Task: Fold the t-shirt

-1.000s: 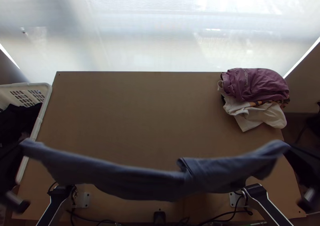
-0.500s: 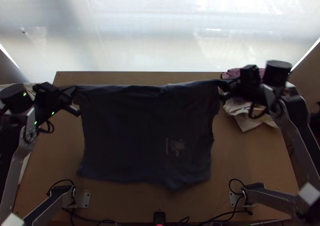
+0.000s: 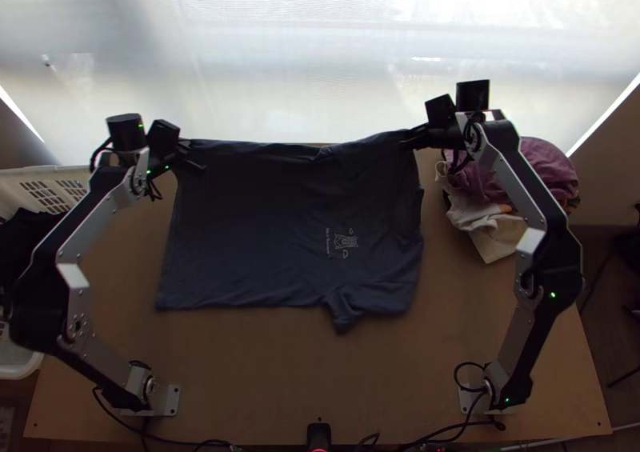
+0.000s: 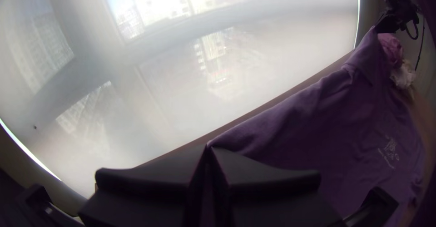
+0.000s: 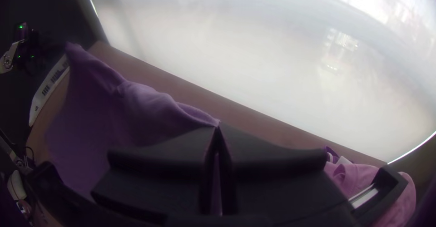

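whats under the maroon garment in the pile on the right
Under the maroon garment, a cream cloth sticks out, with a bit of orange fabric between them. Whatever else lies beneath is covered.

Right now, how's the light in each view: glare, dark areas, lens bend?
Top view: screen glares behind the table, T-shirt dark against it. Left wrist view: same screen washed out in patches, left gripper near black. Right wrist view: screen brightest toward the upper right, right gripper dark, left-hand corners murky, screen's edge bowed by the fisheye.
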